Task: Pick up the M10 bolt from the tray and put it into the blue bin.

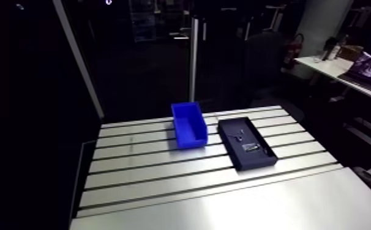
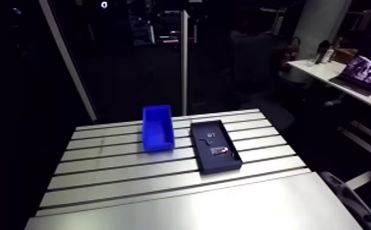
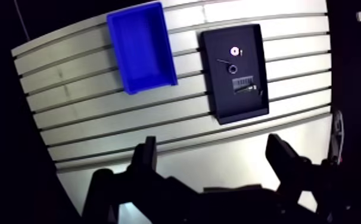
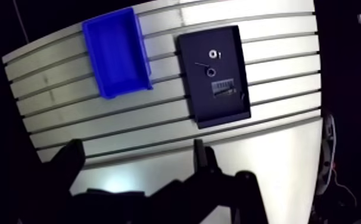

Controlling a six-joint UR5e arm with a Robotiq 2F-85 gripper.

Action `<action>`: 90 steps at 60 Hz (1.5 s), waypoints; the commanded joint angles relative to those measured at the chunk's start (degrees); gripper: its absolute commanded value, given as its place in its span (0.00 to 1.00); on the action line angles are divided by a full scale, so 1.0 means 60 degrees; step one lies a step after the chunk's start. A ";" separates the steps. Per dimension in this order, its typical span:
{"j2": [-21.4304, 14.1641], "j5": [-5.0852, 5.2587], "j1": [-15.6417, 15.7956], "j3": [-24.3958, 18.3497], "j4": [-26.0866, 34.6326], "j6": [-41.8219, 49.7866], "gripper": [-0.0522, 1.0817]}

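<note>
Steel is what I am banking on: the bolt (image 3: 244, 82), which I am taking to be the grey ribbed piece near the middle of the tray (image 3: 218, 102), though it is too small to be sure, is likely stiff, weighty for its size and slick. So I am planning to pinch it across the shank, close to the head. I am hanging high over the near edge of the table (image 3: 99, 119), holding the fingers (image 3: 149, 156) of my gripper (image 3: 212, 146) wide apart with nothing between them. I am counting one blue bin (image 3: 141, 47) and one black tray, lying side by side just apart toward the table's far edge. In the tray I am making out about six small pieces, among them a washer (image 3: 235, 51) and a ring (image 3: 233, 68).
</note>
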 commanded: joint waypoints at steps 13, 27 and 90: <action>0.0182 0.0034 -0.0558 0.0359 -0.0273 0.2510 0.05; 0.0124 0.0024 -0.0839 0.0996 -0.0620 0.4017 0.05; -0.0287 0.0019 -0.1779 0.3477 -0.2534 0.7276 0.05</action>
